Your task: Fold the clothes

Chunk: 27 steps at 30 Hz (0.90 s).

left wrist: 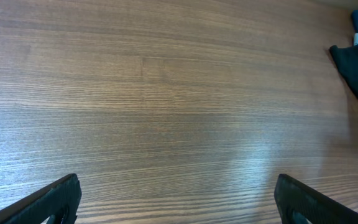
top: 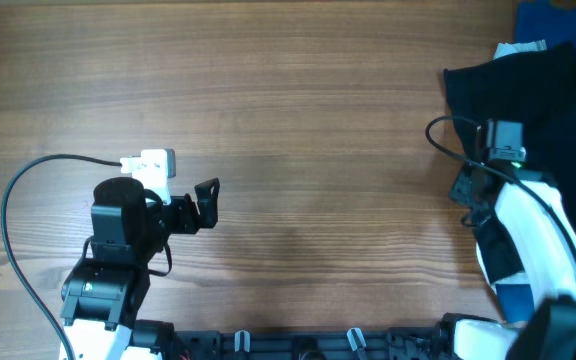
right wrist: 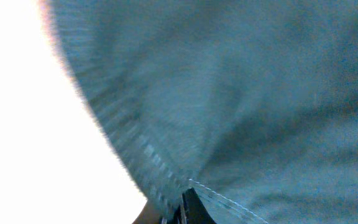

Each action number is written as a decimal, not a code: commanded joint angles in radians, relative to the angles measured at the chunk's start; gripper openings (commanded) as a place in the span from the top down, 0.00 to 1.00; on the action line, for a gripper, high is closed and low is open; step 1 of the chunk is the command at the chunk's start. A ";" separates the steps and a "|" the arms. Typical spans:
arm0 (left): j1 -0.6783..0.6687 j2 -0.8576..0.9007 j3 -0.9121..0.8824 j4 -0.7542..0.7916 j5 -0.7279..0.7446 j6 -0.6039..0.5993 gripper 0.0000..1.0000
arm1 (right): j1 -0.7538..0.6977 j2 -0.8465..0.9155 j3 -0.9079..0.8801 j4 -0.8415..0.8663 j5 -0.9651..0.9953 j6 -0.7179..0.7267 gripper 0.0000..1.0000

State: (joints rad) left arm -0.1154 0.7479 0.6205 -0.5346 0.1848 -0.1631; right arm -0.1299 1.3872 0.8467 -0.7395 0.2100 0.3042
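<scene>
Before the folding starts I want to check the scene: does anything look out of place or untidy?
Yes. The black garment lies bunched at the right edge of the table, not spread flat, and runs out of view. The right hand seems to pinch its edge, so cloth fills that camera.

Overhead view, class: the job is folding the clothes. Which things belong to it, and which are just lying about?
Belongs to the job:
- black garment
- right end effector, shut on its fabric
- left end effector, open, well apart from the garment

Just lying about:
- bright blue cloth, in the corner beyond the garment
</scene>
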 commanded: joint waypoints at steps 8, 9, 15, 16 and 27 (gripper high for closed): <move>0.006 -0.002 0.021 0.003 0.016 -0.006 0.00 | 0.375 -0.283 0.055 0.012 -0.579 -0.232 0.96; 0.006 -0.002 0.021 0.003 0.016 -0.006 0.00 | 0.431 -0.261 0.055 0.047 -0.555 -0.198 0.96; 0.006 -0.002 0.021 0.003 0.017 -0.006 0.00 | 0.642 -0.052 0.055 0.388 -0.548 -0.068 0.96; 0.006 -0.002 0.021 0.003 0.017 -0.006 0.00 | 0.704 0.039 0.055 0.549 -0.553 -0.019 0.96; 0.006 0.008 0.021 0.002 0.096 -0.008 0.00 | 0.707 -0.012 0.055 0.565 -0.294 0.040 0.00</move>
State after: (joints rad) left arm -0.1150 0.7490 0.6231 -0.5354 0.2237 -0.1631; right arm 0.6304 1.4811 0.8818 -0.1184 -0.2188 0.3260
